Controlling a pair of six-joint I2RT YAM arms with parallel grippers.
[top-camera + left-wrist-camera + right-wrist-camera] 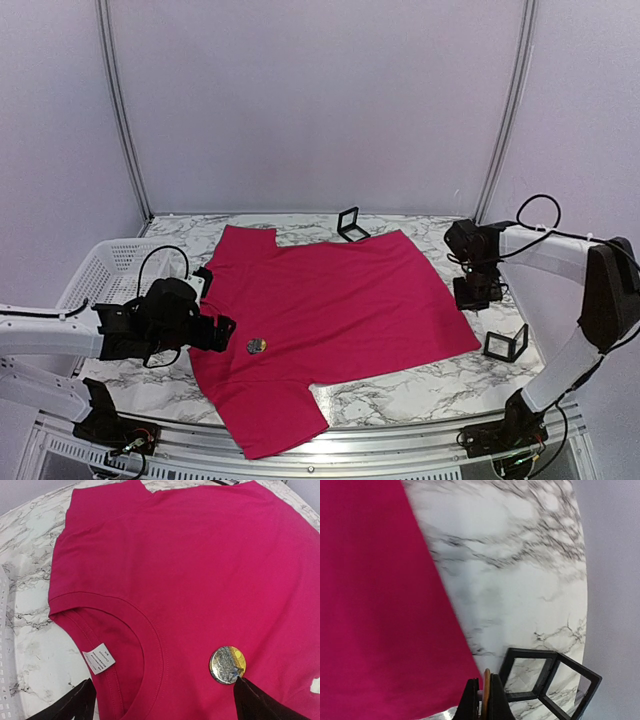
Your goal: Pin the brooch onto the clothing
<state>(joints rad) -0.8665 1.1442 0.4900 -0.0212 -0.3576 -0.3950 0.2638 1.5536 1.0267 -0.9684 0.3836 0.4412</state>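
The magenta-pink T-shirt [340, 300] lies flat on the marble table, neck toward the left arm. A round silver-and-gold brooch [256, 346] rests on its chest below the collar, and shows in the left wrist view [227, 664]. My left gripper [164, 690] is open over the collar, near the white neck label [98, 658]. Its right fingertip [245, 690] overlaps the brooch's lower edge in that view, without touching it. My right gripper [485, 685] is past the shirt's hem [370, 605], shut on a thin orange disc [486, 677] seen edge-on. It is at the right in the top view [478, 292].
A white mesh basket [100, 265] stands at the table's left. One open black frame box [351, 224] sits behind the shirt. Another [505, 343] sits at the right, just beside my right fingers in the right wrist view [545, 680].
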